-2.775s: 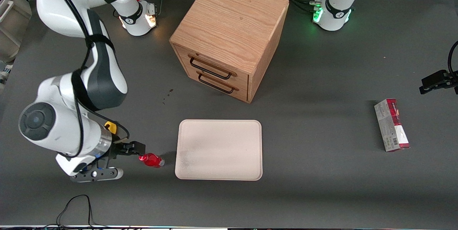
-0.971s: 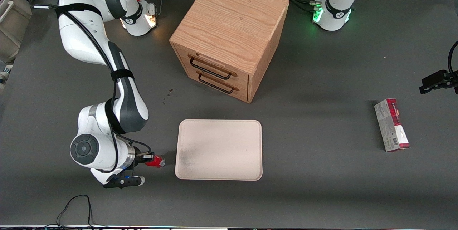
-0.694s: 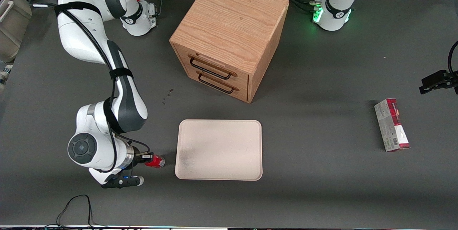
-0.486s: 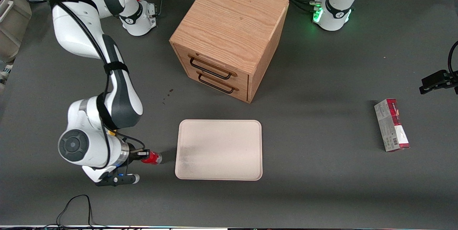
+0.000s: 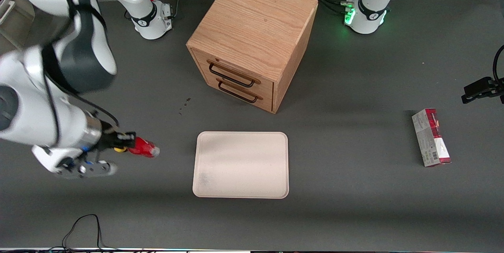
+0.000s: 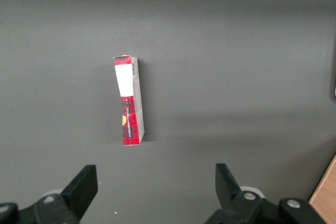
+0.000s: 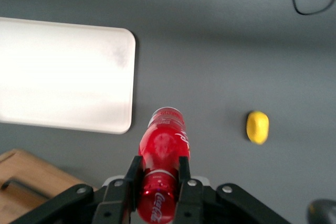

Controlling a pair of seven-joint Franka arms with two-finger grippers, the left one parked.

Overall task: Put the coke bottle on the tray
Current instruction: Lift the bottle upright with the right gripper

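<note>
The small red coke bottle (image 5: pixel 143 147) (image 7: pixel 163 150) hangs above the table, lying sideways in my gripper (image 5: pixel 128 144) (image 7: pixel 159 173), which is shut on its capped end. Its clear base points toward the tray. The cream-beige tray (image 5: pixel 241 165) (image 7: pixel 63 74) lies flat on the grey table with nothing on it, a short way off toward the parked arm's end from the bottle. A faint grey smudge marks the tray's near corner on the bottle's side.
A wooden drawer cabinet (image 5: pixel 252 40) stands farther from the front camera than the tray. A yellow lump (image 7: pixel 257 127) lies on the table beside the gripper. A red-and-grey carton (image 5: pixel 431 137) (image 6: pixel 129 100) lies toward the parked arm's end. A black cable (image 5: pixel 84 229) loops at the table's near edge.
My gripper closed on the bottle where it lay on the table, then lifted it up and away from the tray; the arm now looms much larger in the front view.
</note>
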